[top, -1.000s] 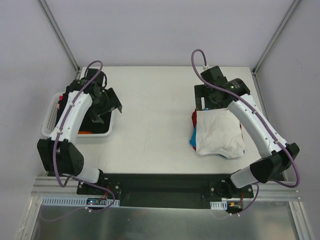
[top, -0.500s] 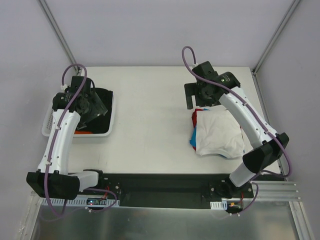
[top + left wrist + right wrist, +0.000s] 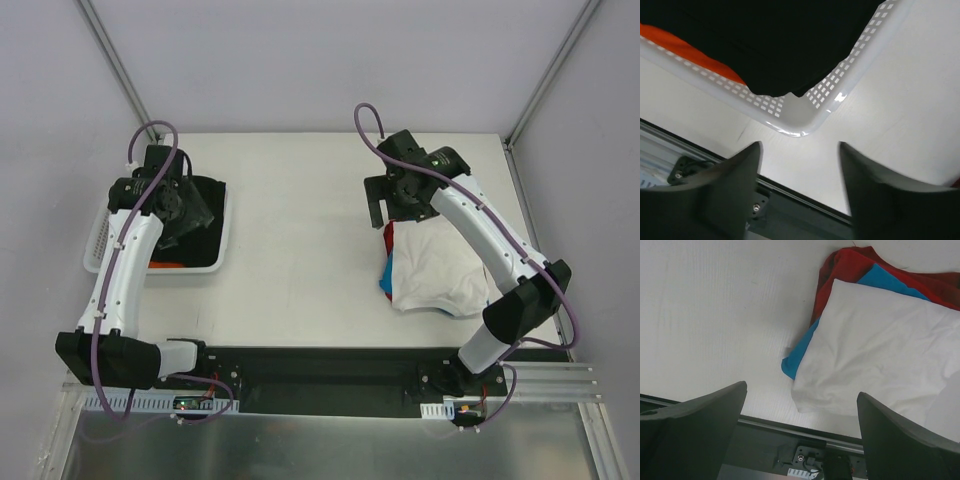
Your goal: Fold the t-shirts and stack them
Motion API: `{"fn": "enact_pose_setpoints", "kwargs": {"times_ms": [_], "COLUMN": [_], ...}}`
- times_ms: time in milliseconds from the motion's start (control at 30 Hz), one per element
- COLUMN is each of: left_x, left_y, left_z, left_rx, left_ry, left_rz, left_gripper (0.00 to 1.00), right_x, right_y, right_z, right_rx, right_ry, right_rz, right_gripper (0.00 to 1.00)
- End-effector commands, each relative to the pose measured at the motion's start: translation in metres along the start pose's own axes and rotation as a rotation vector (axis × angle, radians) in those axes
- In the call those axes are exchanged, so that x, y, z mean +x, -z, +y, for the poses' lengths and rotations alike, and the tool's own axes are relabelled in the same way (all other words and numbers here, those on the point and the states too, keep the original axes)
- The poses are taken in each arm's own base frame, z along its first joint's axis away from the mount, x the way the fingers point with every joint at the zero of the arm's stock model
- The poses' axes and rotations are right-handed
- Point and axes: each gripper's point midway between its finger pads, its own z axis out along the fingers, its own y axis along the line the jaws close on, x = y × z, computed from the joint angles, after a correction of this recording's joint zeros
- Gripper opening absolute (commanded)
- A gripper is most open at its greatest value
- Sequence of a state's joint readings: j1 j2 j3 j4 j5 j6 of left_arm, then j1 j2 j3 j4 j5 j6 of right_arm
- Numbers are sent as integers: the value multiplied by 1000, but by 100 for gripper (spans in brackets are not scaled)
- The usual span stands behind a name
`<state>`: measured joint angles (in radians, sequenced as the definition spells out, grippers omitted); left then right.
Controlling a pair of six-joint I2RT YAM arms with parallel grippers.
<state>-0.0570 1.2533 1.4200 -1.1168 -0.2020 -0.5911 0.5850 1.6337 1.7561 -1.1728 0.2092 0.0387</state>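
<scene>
We saw the left gripper (image 3: 800, 146), jaws parted and empty, by the rounded corner of the white mesh plastic basket (image 3: 790, 112), which held the limp black t-shirt (image 3: 765, 40) and the orange t-shirt (image 3: 685, 47). The right gripper (image 3: 801, 390) gaped empty above the folded, softly creased white t-shirt (image 3: 880, 355), stacked on the blue t-shirt (image 3: 800, 352) and the red t-shirt (image 3: 850, 262).

My work surface is a flat off-white rectangular tabletop (image 3: 310, 270), evenly lit, with only soft shadows. Plain pale grey wall panels (image 3: 330, 60) close it in behind and on both sides. Two slim silver metal posts (image 3: 118, 68) slant up from its far corners. Along my near edge runs a black metal mounting plate (image 3: 320, 365), with slotted silver aluminium rails (image 3: 575, 385) beside it and a brushed grey metal sheet (image 3: 320, 445) below.
</scene>
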Motion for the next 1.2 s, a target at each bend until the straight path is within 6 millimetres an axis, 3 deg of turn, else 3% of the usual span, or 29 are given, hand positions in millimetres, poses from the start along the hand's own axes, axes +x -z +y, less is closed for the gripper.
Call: {"fn": "enact_pose_setpoints", "kwargs": {"times_ms": [0,200,367,567,733,933,1133,1167], "left_x": [-14,-23,-18,-34,-38,-52,-43,-43], "left_y": [0,-7,-41,-76,-113,-121,-129,-130], "left_z": [-1,0,32,19,9,1,8,11], "left_rx": [-24,-58,-189,-139,-56,-17,-28,-29], "left_ry": [-23,-36,24,57,131,126,128,135], "left_rz": [-15,-10,49,41,146,146,184,187], "left_gripper": [99,99,99,99,97,97,92,87], "right_x": [5,6,8,10,13,17,15,15], "right_y": [12,11,10,9,11,13,8,7], "right_z": [-5,-4,-5,-8,-16,-25,-20,-19], "right_rx": [10,9,15,25,63,104,92,91], "right_ry": [-2,1,5,16,26,29,28,32], "right_rz": [-12,-4,7,18,21,21,38,41], "right_gripper": [96,96,96,96,96,96,96,96]}}
